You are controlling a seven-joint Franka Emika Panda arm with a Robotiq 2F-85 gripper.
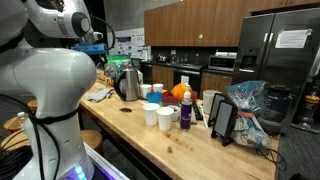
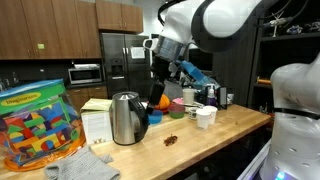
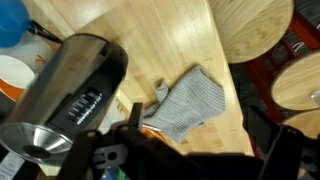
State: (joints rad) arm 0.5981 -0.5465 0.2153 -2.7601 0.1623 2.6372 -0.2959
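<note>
Wide wooden worktop (image 2: 230,135) fills the scene, steel fridge (image 2: 115,60) behind it, and a bulging clear bag of coloured blocks (image 2: 35,125) at one end. Next in size is the kettle (image 2: 125,118), upright on the worktop, and the wrist view looks slantwise down its side. Just beside its base a grey cloth (image 3: 190,100) lies rumpled near the worktop's edge. White cups (image 2: 205,115) cluster further along. The gripper (image 2: 160,75) hangs high above the kettle and cloth, holding nothing I can see, and its tips are a dark blur in the wrist view, but they stand wide apart. Judging from here, the clean way in is straight down over the cloth's raised fold, keeping off the kettle's handle and pinching fabric rather than wood. As for writing, there are pale marks on the kettle handle and a sheet on the fridge (image 1: 293,38), both too small to read, and a yellow label on the bag that starts 'Imagin'.
</note>
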